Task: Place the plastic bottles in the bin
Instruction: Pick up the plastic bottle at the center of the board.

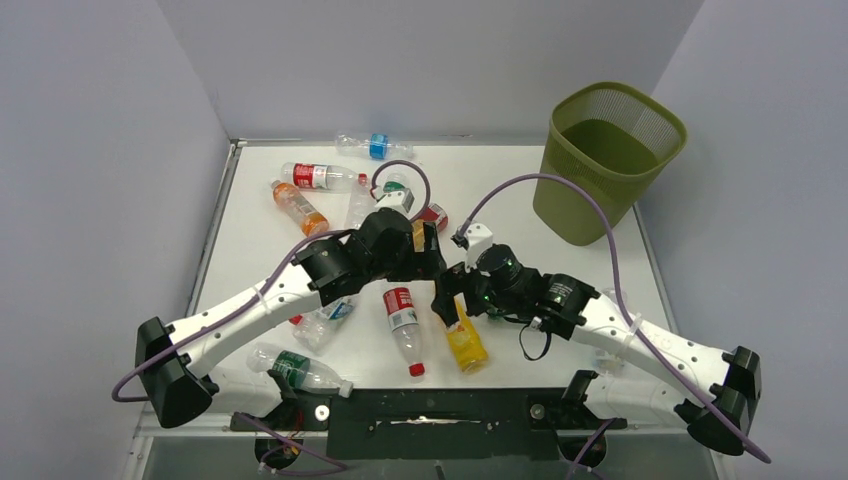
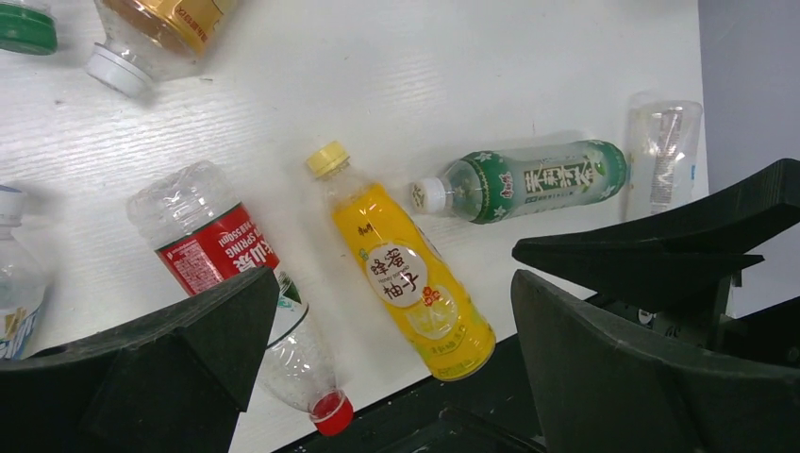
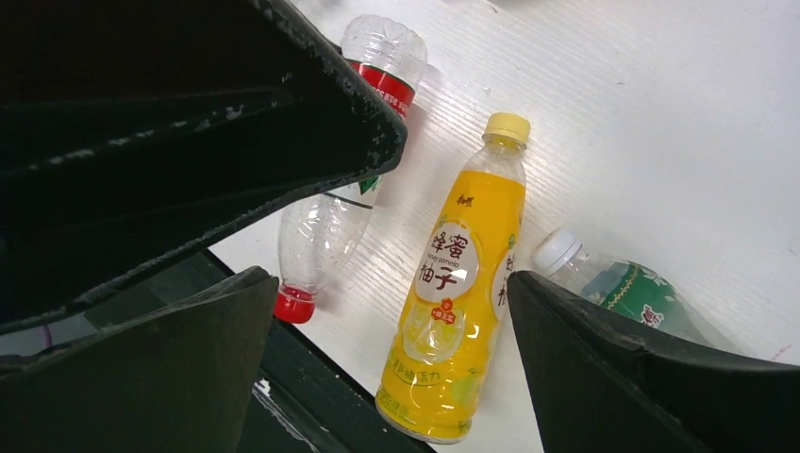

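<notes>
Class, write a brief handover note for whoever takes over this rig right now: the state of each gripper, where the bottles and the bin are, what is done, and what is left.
Left gripper: open, empty, over the yellow bottle.
Right gripper: open, empty, over the same bottle.
Bin: upright at the far right; no bottle visible inside.
Rest: a red-labelled bottle, an orange bottle and the others in view lie on the table.
Done: nothing binned yet.
Left: every bottle.
</notes>
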{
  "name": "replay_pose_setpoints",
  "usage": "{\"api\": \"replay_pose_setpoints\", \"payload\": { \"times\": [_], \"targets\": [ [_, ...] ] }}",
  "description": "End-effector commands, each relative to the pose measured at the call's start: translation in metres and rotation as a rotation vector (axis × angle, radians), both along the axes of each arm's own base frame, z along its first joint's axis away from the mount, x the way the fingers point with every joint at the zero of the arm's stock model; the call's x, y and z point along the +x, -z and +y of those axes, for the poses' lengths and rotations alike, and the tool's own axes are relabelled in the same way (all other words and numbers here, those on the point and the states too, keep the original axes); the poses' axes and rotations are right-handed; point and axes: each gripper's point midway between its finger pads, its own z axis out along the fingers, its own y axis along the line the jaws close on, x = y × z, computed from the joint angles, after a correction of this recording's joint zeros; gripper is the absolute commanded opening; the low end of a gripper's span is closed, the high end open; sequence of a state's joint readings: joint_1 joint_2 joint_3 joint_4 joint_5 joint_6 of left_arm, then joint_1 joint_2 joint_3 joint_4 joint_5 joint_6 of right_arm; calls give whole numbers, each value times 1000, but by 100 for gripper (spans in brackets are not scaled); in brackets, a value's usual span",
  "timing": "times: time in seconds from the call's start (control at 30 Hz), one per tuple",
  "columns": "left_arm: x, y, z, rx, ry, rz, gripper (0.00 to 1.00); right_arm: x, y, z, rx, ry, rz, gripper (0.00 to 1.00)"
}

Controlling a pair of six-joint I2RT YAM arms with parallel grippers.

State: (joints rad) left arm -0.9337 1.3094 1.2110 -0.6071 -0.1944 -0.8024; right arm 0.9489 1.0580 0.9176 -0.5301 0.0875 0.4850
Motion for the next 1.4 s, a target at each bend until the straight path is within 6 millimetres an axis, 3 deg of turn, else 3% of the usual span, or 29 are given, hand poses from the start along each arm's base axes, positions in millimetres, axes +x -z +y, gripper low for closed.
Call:
{"api": "replay_pose_setpoints", "payload": {
  "times": [0.0,0.17,0.3,0.57,0.73,0.9,1.07,1.2,1.37],
  "targets": [
    [0,-12,-12,-48,39,-42,98,13,-21,5,29,62,-26,98],
    [1,-2,-11,-66,43,-59,98,11,-28,2,31,61,-27,98],
    [6,-8,-6,-70,53,-75,98,15,-27,0,-9,58,-41,98],
    [26,-13,21,-139,45,-64,98,47,-24,-15,-114,124,-85,98],
    [18,-14,23,-163,86,-47,98,70,-24,-32,-94,85,-48,98],
    [9,-11,30,-166,113,-34,98,82,-9,-42,-153,69,-16,98],
    [0,-15,37,-168,124,-27,98,78,2,-53,-227,69,13,98],
    [-6,-18,44,-160,122,-23,98,73,-2,-67,-234,113,-10,98],
    [-13,-15,58,-147,75,-23,98,59,-6,-60,-142,102,-12,98]
  ]
}}
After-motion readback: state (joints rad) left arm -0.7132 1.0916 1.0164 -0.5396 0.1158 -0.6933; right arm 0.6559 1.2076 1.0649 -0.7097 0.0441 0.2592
